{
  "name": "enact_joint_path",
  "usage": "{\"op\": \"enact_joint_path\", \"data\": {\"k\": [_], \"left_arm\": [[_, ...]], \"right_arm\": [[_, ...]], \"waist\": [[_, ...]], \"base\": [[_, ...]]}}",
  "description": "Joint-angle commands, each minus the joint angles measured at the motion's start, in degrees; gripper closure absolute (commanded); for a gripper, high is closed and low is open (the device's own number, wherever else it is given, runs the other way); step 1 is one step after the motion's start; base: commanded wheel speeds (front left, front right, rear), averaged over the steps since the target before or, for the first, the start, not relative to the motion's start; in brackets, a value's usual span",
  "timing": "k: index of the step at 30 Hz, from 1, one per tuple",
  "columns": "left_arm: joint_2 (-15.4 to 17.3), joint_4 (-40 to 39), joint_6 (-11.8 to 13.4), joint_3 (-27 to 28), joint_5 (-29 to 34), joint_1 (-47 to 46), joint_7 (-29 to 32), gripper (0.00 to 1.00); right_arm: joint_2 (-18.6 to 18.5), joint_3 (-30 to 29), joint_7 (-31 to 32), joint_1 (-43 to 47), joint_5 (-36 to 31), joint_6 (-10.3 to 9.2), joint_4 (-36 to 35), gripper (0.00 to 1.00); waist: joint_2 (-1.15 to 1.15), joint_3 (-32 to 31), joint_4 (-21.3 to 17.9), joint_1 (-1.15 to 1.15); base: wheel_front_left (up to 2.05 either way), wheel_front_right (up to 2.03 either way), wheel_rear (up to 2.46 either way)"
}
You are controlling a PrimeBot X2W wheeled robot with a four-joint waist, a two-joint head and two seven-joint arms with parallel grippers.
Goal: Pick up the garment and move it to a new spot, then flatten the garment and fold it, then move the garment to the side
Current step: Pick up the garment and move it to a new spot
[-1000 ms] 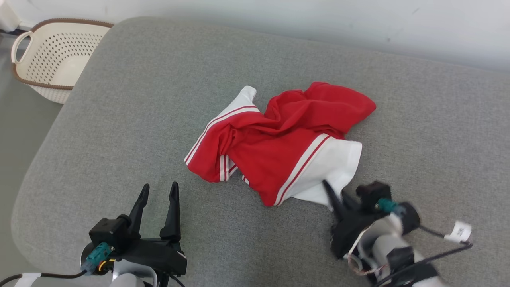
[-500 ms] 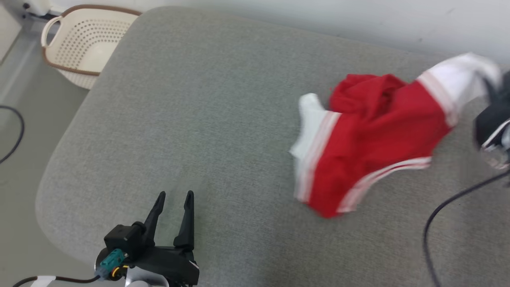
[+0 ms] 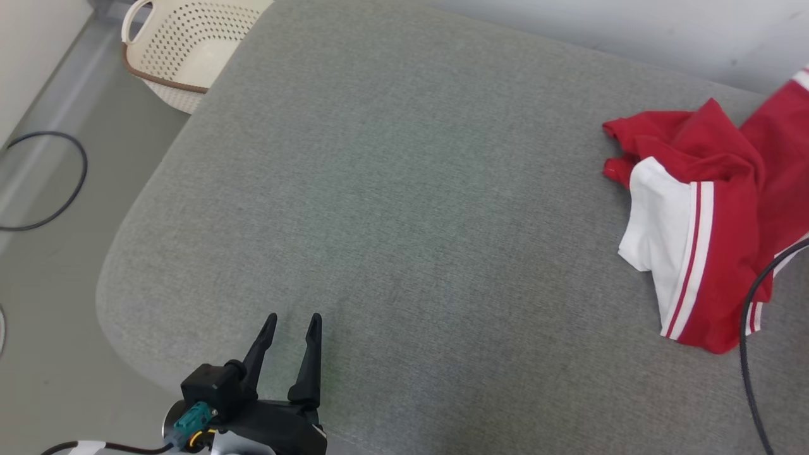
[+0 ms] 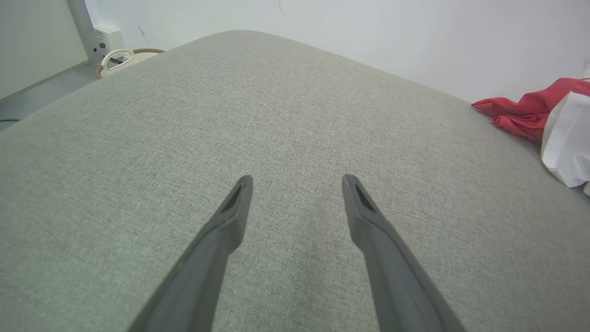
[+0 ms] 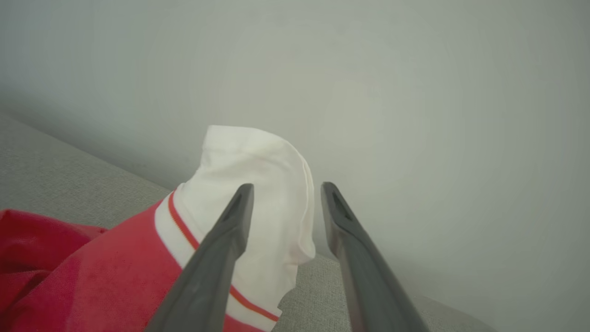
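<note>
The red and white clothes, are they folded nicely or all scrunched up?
Scrunched up. The red-and-white garment lies in a wrinkled heap on the grey cushion, layers bunched over each other, not flat or folded.

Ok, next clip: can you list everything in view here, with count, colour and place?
Garment: one, red and white, crumpled at the cushion's right end.
Cushion: one, grey, beneath it all.
Basket: one, cream with brown rim, on the floor, far left.
Cable: one, black, looped on the floor, left.
Arm cable: one, black, over the garment's near edge.
Left end effector: one, dark, open, above the cushion's near left.
Right end effector: one, dark, fingers apart, at the garment's white part.
</note>
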Motion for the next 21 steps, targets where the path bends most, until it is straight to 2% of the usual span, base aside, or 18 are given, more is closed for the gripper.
{"op": "enact_joint_path", "data": {"k": [1, 6, 10, 15, 17, 21], "left_arm": [[0.1, 0.2, 0.0, 0.2, 0.4, 0.6, -0.1, 0.00], [0.1, 0.2, -0.1, 1.4, 1.2, 0.5, -0.1, 0.00], [0.1, 0.5, -0.4, 1.9, 1.6, 0.8, -0.1, 0.00], [0.1, 0.6, -0.6, 1.5, 1.4, 0.8, -0.1, 0.00], [0.1, 0.6, -0.5, 1.3, 1.3, 0.9, -0.1, 0.00], [0.1, 0.9, -0.5, 1.1, 1.1, 1.1, -0.1, 0.00]], "right_arm": [[0.6, -1.2, -0.9, 1.7, -0.3, -0.08, 0.4, 0.00], [5.8, -5.3, -2.6, 7.2, 0.5, -0.08, -1.3, 0.00], [12.1, -4.7, -2.8, 14.5, 3.2, -0.08, -11.0, 0.00], [16.9, 0.3, -2.8, 24.2, 8.2, -0.08, -25.4, 0.00], [17.5, 3.1, -2.8, 27.2, 10.1, -0.08, -29.9, 0.00], [18.1, 7.7, -2.8, 30.7, 12.5, -0.08, -34.4, 0.00]], "waist": [[0.00, -0.5, -1.5, 0.00], [0.00, -2.1, -5.2, 0.00], [0.00, -3.3, -8.5, 0.00], [0.00, -4.1, -11.1, 0.00], [0.00, -4.2, -11.7, 0.00], [0.00, -4.5, -12.0, 0.00]], "base": [[0.00, 0.00, 0.00], [0.00, 0.00, 0.00], [0.00, 0.00, 0.00], [0.00, 0.00, 0.00], [0.00, 0.00, 0.00], [0.00, 0.00, 0.00]]}}
